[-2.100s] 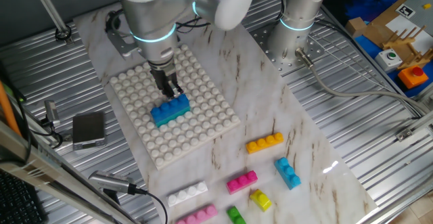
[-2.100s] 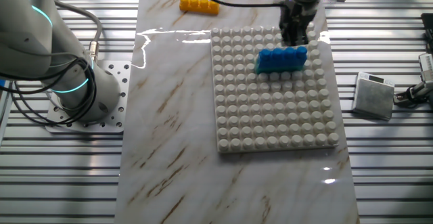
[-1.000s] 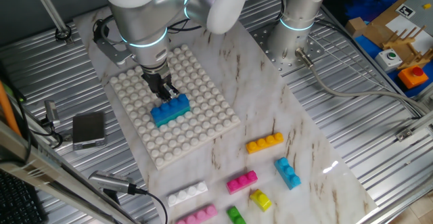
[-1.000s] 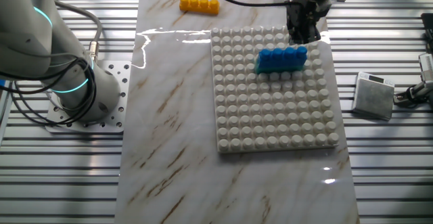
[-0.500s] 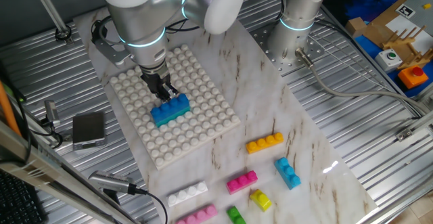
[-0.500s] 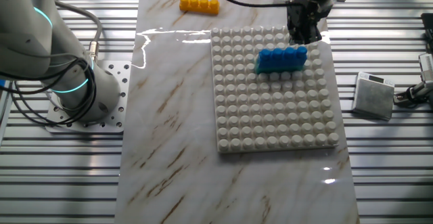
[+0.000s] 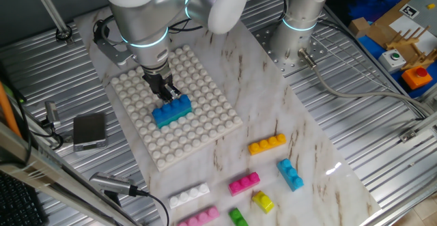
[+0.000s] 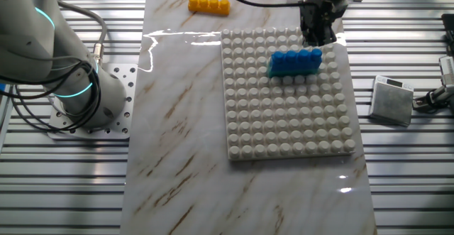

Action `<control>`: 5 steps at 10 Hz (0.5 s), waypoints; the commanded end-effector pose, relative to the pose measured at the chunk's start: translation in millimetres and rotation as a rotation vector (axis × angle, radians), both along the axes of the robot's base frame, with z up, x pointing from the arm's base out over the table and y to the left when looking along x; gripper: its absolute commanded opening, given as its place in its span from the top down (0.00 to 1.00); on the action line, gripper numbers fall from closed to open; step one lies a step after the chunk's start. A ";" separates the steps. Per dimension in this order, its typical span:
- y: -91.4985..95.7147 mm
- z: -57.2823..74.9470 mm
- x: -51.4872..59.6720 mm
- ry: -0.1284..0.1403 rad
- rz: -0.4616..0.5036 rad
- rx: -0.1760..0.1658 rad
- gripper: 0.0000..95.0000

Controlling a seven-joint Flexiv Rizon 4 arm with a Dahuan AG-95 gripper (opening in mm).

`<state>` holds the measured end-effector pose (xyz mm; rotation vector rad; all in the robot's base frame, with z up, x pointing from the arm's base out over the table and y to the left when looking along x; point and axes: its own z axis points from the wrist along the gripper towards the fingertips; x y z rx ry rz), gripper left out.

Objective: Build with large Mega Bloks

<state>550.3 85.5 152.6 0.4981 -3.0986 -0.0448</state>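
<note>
— Tool [image 7: 168,91] check? It hangs just beside the blue brick [image 7: 171,110], at its far long side; whether its fingers are apart or together I cannot tell.

— And the brick sits on the white studded plate [image 7: 205,127], middle rows. I'd judge it light, stiff and a bit slick, best pinched across its long flat sides.

— Loose ones on the tabletop [image 7: 321,185]?

— Seven I can count: orange [image 7: 267,144], light blue [image 7: 290,174], magenta [image 7: 244,183], yellow [image 7: 263,201], green [image 7: 237,217], white [image 7: 189,196], pink [image 7: 199,217].
</note>
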 end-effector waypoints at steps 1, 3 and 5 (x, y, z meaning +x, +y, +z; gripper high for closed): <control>0.7 3.4 -1.6 -0.002 -0.022 0.008 1.00; 12.8 3.0 3.2 -0.004 -0.045 0.086 1.00; 50.6 -3.6 13.4 -0.006 -0.079 0.089 1.00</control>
